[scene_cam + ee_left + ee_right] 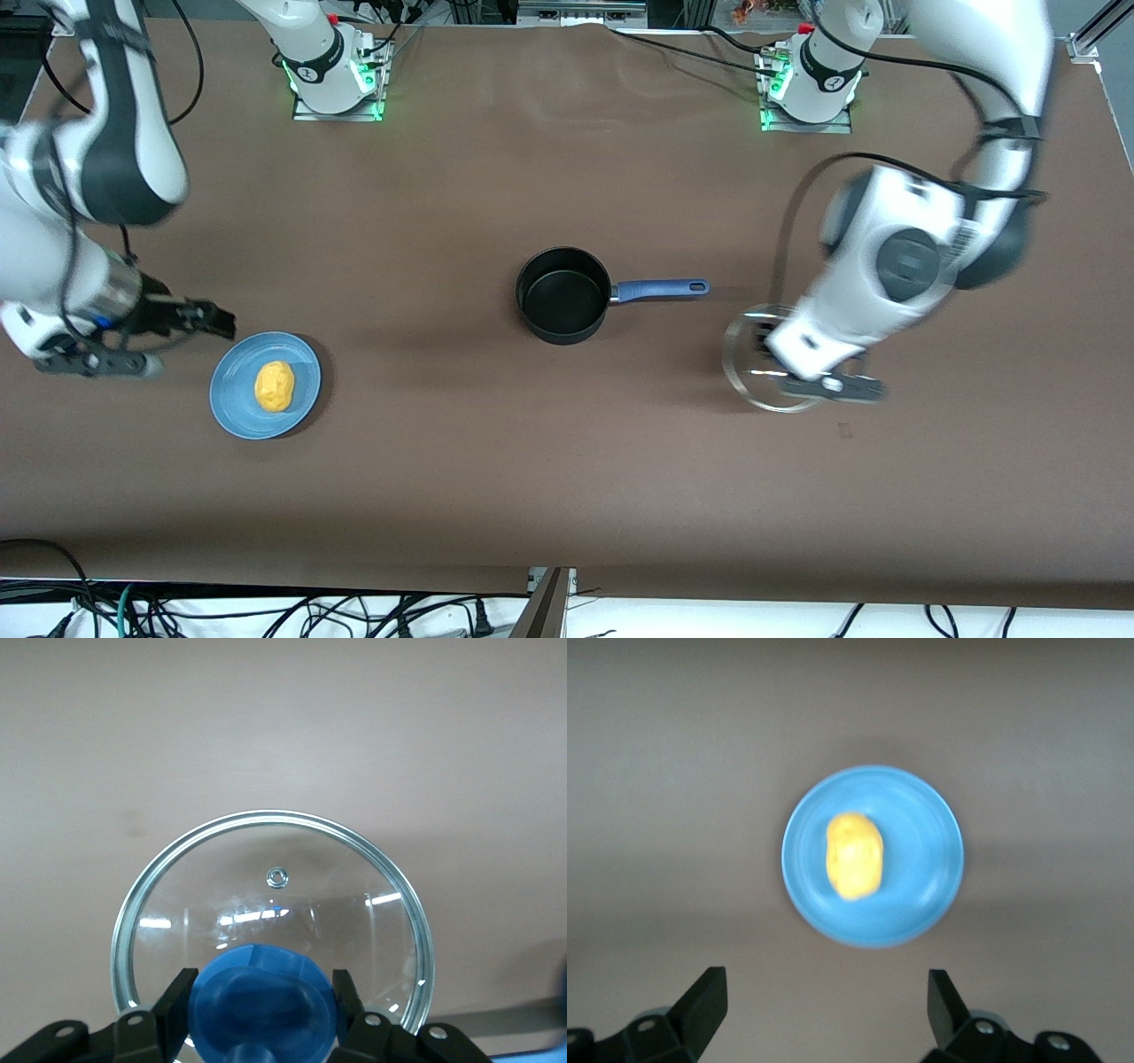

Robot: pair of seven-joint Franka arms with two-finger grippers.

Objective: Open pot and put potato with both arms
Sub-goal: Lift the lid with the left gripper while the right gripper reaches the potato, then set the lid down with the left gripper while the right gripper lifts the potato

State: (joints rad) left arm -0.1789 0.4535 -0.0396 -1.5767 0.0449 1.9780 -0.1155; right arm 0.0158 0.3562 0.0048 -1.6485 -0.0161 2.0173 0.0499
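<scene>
On my feed the pot (564, 297) sits open mid-table. My left gripper (257, 1014) is clamped on the glass lid (275, 904) by its knob (263, 997), toward the left arm's end. My right gripper (824, 1010) hangs spread wide beside the plate (232, 409), potato (274, 386) on it.

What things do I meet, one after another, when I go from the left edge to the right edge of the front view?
Right gripper → blue plate holding the potato → pot → glass lid held by the left gripper.
</scene>
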